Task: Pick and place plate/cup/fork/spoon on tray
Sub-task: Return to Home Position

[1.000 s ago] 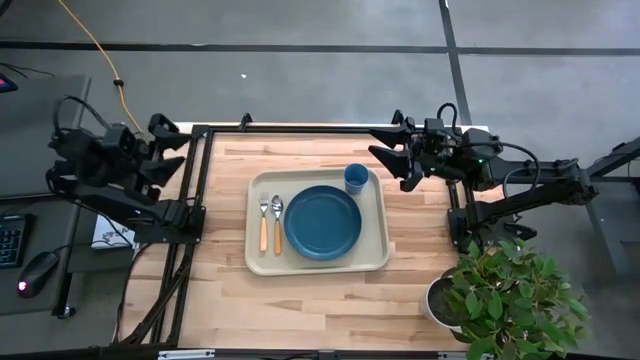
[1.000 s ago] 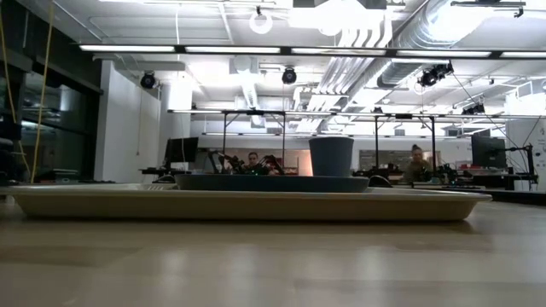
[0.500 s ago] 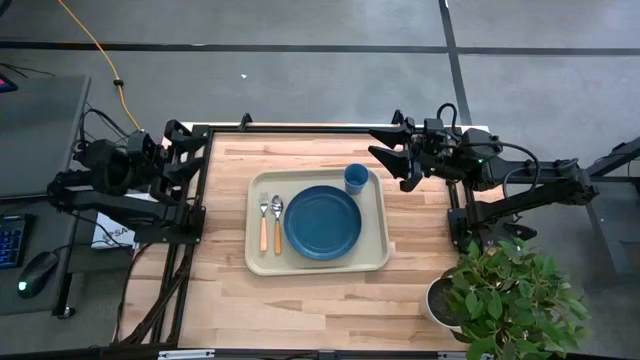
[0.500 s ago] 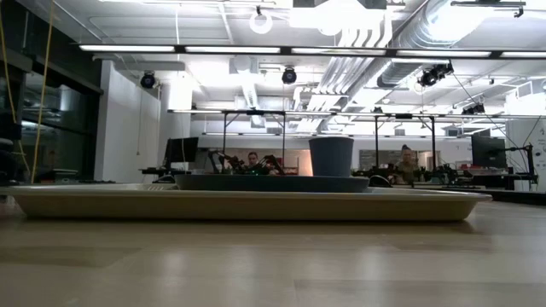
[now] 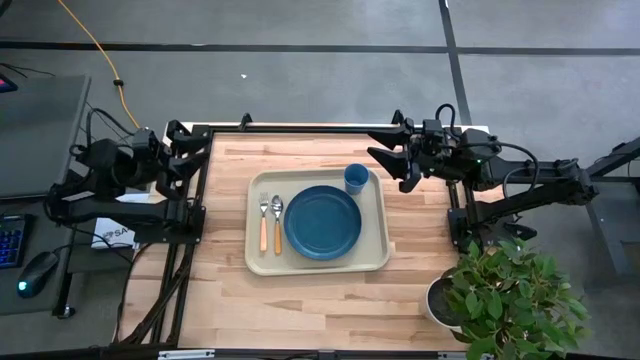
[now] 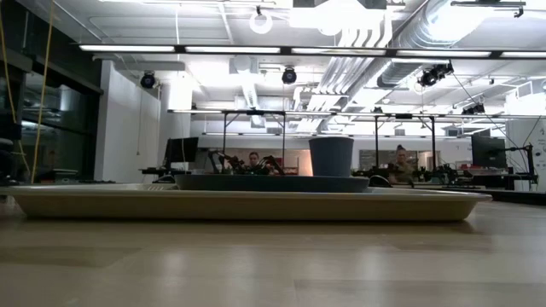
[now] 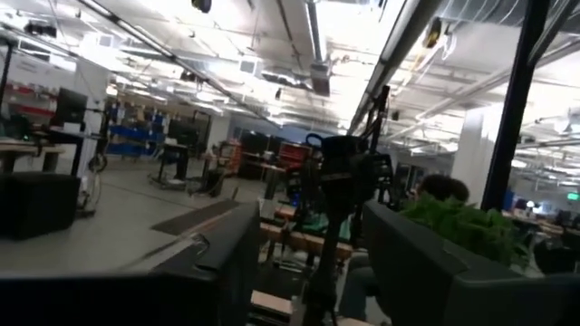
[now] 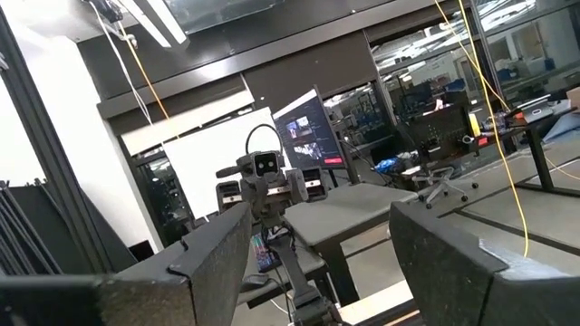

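Note:
The cream tray (image 5: 370,250) lies in the middle of the table. On it rest the blue plate (image 5: 322,222), the blue cup (image 5: 356,179) standing upright at the tray's far right corner, and the fork (image 5: 264,225) and the spoon (image 5: 277,222) side by side left of the plate, orange handles toward the near edge. The low view shows the tray (image 6: 247,205), the plate (image 6: 271,182) and the cup (image 6: 331,156). My left gripper (image 5: 190,148) is open and empty at the table's left edge. My right gripper (image 5: 372,143) is open and empty near the far right, just beyond the cup.
A potted green plant (image 5: 500,295) in a white pot stands at the table's near right corner. Black frame rails (image 5: 190,230) run along the table's left side. People sit in the room behind (image 6: 401,162).
My left arm has shifted at the table's left edge, its gripper going a little lower and toward the table's middle. Everything on the tray has stayed where it was.

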Robot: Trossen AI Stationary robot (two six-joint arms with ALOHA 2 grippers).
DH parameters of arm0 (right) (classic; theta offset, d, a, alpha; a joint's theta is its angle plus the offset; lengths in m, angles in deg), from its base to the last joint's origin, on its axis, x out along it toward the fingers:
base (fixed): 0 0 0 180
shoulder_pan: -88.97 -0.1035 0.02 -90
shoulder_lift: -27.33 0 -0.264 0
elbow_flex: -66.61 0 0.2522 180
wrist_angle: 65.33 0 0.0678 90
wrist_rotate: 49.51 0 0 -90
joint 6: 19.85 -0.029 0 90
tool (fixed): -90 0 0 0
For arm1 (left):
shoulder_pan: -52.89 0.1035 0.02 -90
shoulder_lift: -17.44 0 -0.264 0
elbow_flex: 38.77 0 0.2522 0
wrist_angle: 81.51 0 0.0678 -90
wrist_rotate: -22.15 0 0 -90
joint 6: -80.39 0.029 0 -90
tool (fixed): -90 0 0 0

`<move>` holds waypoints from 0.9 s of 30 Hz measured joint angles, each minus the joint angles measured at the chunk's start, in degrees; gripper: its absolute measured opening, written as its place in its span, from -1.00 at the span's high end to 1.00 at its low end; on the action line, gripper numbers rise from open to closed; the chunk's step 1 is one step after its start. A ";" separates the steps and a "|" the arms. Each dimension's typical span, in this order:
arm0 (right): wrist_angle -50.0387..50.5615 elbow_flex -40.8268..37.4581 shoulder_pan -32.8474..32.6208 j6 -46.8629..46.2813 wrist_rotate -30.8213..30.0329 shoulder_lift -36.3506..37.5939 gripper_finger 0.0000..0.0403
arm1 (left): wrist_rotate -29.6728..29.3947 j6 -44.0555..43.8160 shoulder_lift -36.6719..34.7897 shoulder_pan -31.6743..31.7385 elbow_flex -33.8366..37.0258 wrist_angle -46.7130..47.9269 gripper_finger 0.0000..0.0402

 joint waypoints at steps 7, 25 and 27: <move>0.70 0.00 0.00 0.00 0.03 0.00 -0.26 | 2.73 -2.50 -0.03 -0.02 2.18 -1.17 0.40; 1.26 0.00 0.00 0.00 0.01 0.00 -0.26 | 5.51 -12.90 -17.05 -0.22 21.71 -12.45 1.00; 1.46 0.00 0.00 0.00 0.01 0.00 -0.26 | 4.62 -13.87 -19.19 -0.22 23.33 -12.35 1.00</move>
